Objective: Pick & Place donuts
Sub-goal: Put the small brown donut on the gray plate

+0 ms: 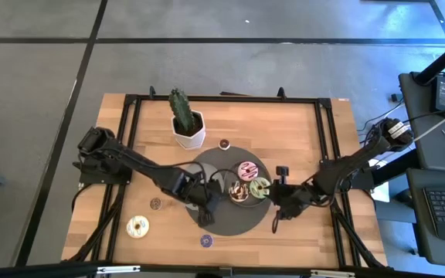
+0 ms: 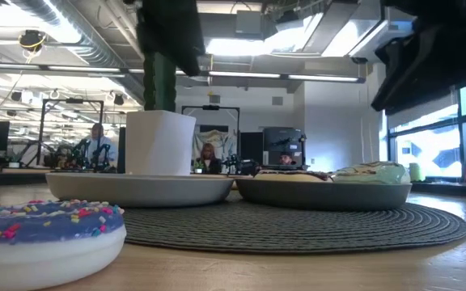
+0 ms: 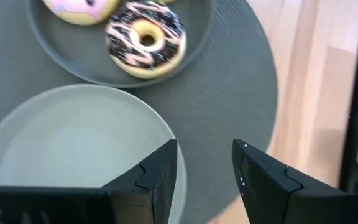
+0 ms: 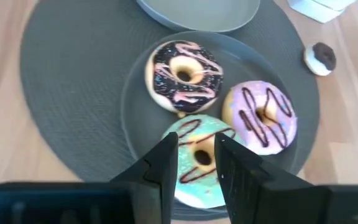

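Right hand (image 4: 194,168) hovers spread over the green donut (image 4: 199,163); left hand (image 3: 204,177) spread above the mat (image 3: 229,93).

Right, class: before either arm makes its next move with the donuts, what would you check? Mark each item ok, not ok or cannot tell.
1. Left gripper open over the empty plate: ok.
2. Right gripper open above the green donut: ok.
3. Right fingers clear of the green donut: cannot tell.
4. Empty plate free to take a donut: ok.
5. All donuts plated: not ok; the white donut and purple donut lie on the table.
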Robot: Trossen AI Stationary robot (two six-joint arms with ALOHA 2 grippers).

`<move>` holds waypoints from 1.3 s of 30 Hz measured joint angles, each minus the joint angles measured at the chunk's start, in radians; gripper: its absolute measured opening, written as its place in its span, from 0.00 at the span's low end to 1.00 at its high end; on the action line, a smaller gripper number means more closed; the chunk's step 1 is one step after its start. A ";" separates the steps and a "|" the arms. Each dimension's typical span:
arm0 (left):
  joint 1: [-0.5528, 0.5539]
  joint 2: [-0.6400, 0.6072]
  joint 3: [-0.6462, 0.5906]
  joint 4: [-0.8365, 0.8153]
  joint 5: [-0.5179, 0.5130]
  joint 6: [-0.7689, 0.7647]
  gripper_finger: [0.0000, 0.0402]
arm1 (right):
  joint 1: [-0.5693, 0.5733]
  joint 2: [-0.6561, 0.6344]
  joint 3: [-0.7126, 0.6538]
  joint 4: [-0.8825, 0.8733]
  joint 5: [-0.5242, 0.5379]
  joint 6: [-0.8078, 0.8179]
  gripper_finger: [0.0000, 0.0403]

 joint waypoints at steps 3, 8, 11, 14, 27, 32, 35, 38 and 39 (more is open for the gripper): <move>-0.039 0.000 0.000 -0.026 -0.001 -0.033 0.37 | 0.015 0.000 0.000 0.000 0.000 0.049 0.27; -0.097 0.000 0.000 -0.065 -0.053 -0.065 0.41 | 0.033 0.000 0.000 0.000 0.000 0.096 0.27; -0.111 0.000 0.000 -0.070 -0.075 -0.079 0.47 | 0.033 0.000 0.000 0.000 -0.002 0.133 0.27; -0.111 0.000 0.000 -0.088 -0.074 -0.092 0.53 | 0.033 0.000 0.000 0.000 -0.002 0.174 0.27; -0.140 0.000 0.001 -0.295 -0.028 -0.203 0.58 | -0.003 0.000 -0.001 0.112 0.094 0.074 0.27; -0.157 -0.004 0.001 -0.516 -0.070 -0.418 0.58 | -0.051 0.000 -0.001 0.128 0.094 -0.001 0.27; -0.156 -0.006 0.001 -0.550 -0.066 -0.446 0.57 | -0.081 0.000 -0.001 0.129 0.094 -0.030 0.27; -0.156 -0.009 -0.014 -0.600 -0.054 -0.474 0.57 | -0.104 0.000 -0.001 0.128 0.087 -0.030 0.27; -0.156 -0.016 -0.033 -0.603 -0.045 -0.474 0.57 | -0.110 0.000 -0.001 0.128 0.086 -0.031 0.27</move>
